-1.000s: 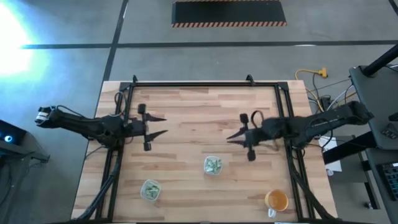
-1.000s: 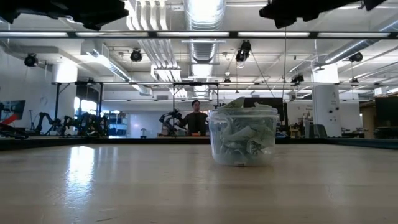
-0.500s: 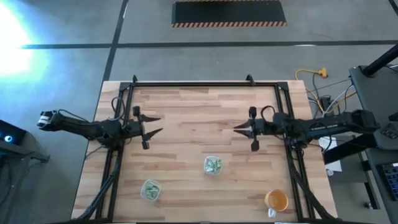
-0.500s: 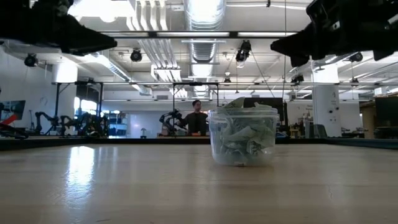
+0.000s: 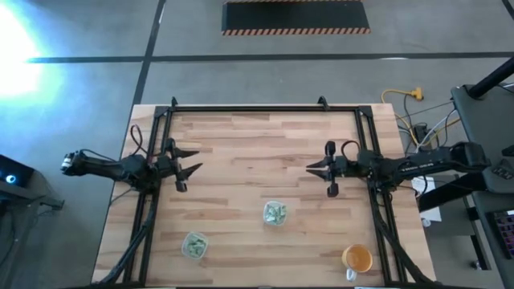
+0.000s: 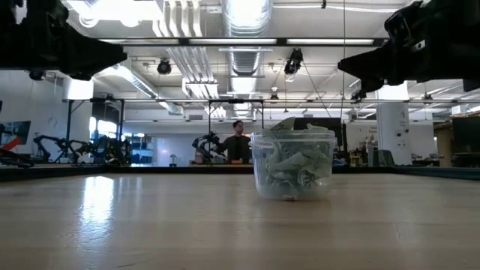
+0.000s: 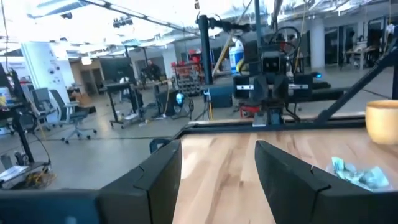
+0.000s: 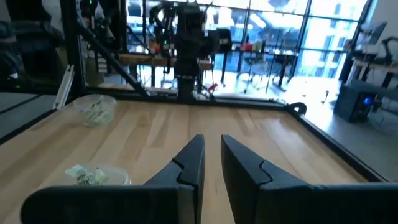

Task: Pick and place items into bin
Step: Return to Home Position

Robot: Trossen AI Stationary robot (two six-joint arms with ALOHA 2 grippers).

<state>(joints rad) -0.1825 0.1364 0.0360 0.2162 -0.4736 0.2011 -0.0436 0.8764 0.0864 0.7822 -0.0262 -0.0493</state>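
Two clear cups hold tiny green-and-white crumpled pieces and stand on their bases on the wooden table. One cup (image 5: 275, 213) is near the middle, also (image 6: 292, 166); the other cup (image 5: 193, 245) is near the front left. My left gripper (image 5: 197, 160) (image 7: 217, 168) hovers open over the table's left part, pointing right. My right gripper (image 5: 309, 167) (image 8: 212, 152) hovers over the right part, pointing left, with only a narrow gap between its fingers. Neither holds anything, and both are well back from the cups.
A yellow mug (image 5: 356, 258) stands at the table's front right corner, also (image 7: 382, 121). A black frame (image 5: 249, 108) rims the table. Bare wood lies between the two grippers. A person (image 6: 238, 142) stands far off in the room beyond.
Both arms have drawn back from the table's middle, the left gripper toward the left edge and the right gripper toward the right edge. Both have also come lower in the low view. The cups have stayed where they were.
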